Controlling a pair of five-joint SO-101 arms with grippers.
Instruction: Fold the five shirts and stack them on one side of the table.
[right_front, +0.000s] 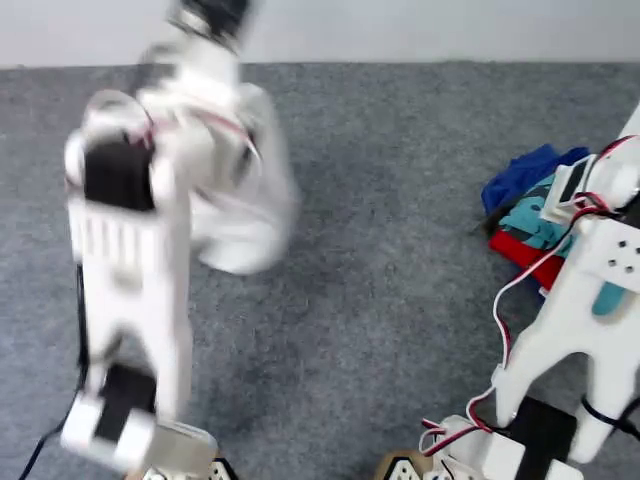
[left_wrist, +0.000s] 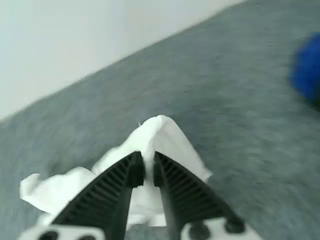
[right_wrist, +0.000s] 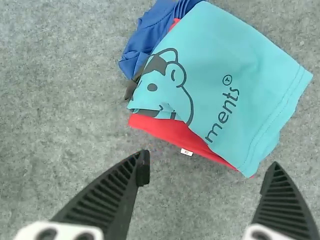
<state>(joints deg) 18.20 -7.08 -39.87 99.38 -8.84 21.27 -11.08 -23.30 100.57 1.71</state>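
Note:
A white shirt (right_front: 245, 215) hangs bunched at the table's left, under the left arm. In the left wrist view my left gripper (left_wrist: 144, 172) is shut on a fold of the white shirt (left_wrist: 160, 137), which drapes down around the black fingers. At the right edge lies a stack of folded shirts: a teal shirt (right_wrist: 225, 85) with a bear print on top, a red shirt (right_wrist: 165, 135) under it and a blue shirt (right_wrist: 150, 35) behind. My right gripper (right_wrist: 207, 175) hangs open above the near edge of that stack (right_front: 535, 215), touching nothing.
The grey carpet-like tabletop (right_front: 400, 250) is bare between the white shirt and the stack. A pale wall (right_front: 420, 30) runs along the far edge. Arm bases and cables (right_front: 510, 330) sit at the front edge.

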